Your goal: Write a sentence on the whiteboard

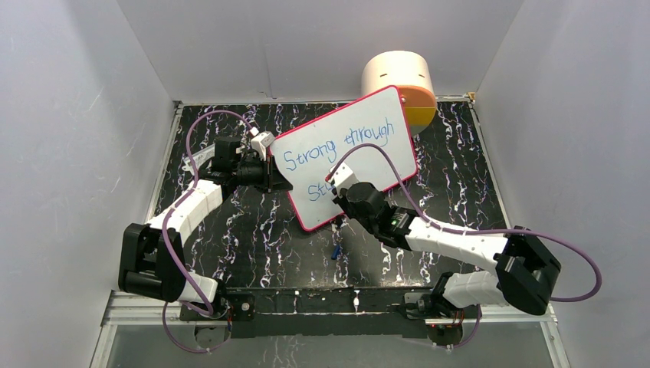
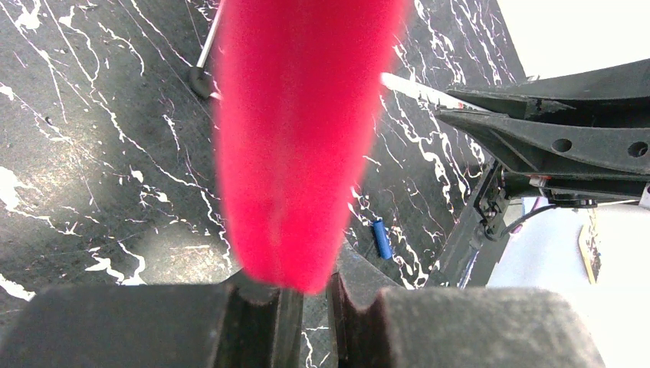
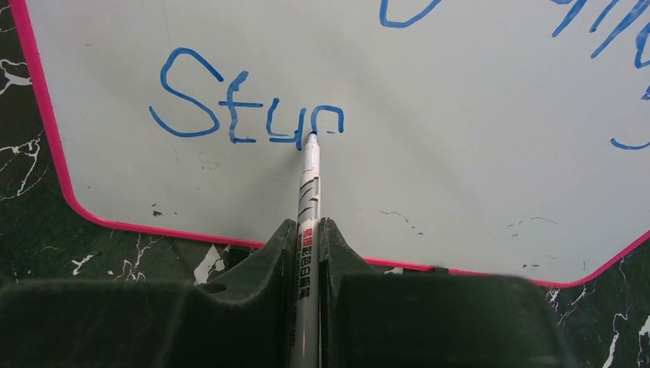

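Note:
The whiteboard [image 1: 368, 165] with its pink frame lies tilted on the dark marbled table. The sentence [image 1: 337, 144] is in blue: "Strong through" on top, and below it [image 3: 245, 115] "Stu" plus a partly drawn letter. My left gripper [image 1: 283, 180] is shut on the board's left edge, which shows as a blurred pink strip [image 2: 295, 153] running into the left gripper [image 2: 306, 295]. My right gripper [image 3: 309, 230] is shut on a white marker [image 3: 310, 192]. The marker's blue tip touches the board at the last letter. In the top view the right gripper [image 1: 343, 184] covers the rest of the lower line.
A small blue marker cap [image 1: 336, 251] lies on the table in front of the board, also visible as the cap [image 2: 381, 238] from the left wrist. A cream cylinder with an orange part [image 1: 398, 77] stands behind the board's far corner. White walls enclose the table.

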Robot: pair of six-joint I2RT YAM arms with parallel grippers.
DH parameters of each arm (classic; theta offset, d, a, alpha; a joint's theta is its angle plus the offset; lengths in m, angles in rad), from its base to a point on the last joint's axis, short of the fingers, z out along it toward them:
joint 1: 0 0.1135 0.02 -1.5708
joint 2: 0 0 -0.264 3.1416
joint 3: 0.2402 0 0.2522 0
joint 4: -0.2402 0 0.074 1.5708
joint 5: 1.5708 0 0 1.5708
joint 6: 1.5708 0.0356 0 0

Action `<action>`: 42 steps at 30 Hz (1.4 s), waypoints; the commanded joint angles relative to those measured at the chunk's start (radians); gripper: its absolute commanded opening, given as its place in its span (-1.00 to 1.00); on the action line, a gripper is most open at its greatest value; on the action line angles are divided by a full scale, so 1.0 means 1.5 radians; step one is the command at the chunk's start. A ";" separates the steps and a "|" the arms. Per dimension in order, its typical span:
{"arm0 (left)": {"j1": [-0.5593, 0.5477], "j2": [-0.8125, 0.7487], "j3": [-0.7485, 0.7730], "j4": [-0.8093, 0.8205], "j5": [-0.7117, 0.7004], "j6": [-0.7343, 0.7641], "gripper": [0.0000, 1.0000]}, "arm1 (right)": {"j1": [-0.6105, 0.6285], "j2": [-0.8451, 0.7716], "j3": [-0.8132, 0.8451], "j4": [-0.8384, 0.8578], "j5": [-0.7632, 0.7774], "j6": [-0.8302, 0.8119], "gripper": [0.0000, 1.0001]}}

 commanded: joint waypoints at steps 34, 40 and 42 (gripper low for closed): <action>0.000 0.009 0.009 -0.037 -0.048 0.020 -1.00 | -0.012 -0.004 0.017 0.026 0.045 -0.020 -1.00; 0.000 0.010 0.009 -0.037 -0.045 0.020 -1.00 | -0.014 0.004 0.028 0.036 0.037 -0.025 -1.00; 0.000 0.010 0.009 -0.037 -0.045 0.020 -1.00 | -0.014 0.004 0.031 0.039 0.038 -0.026 -1.00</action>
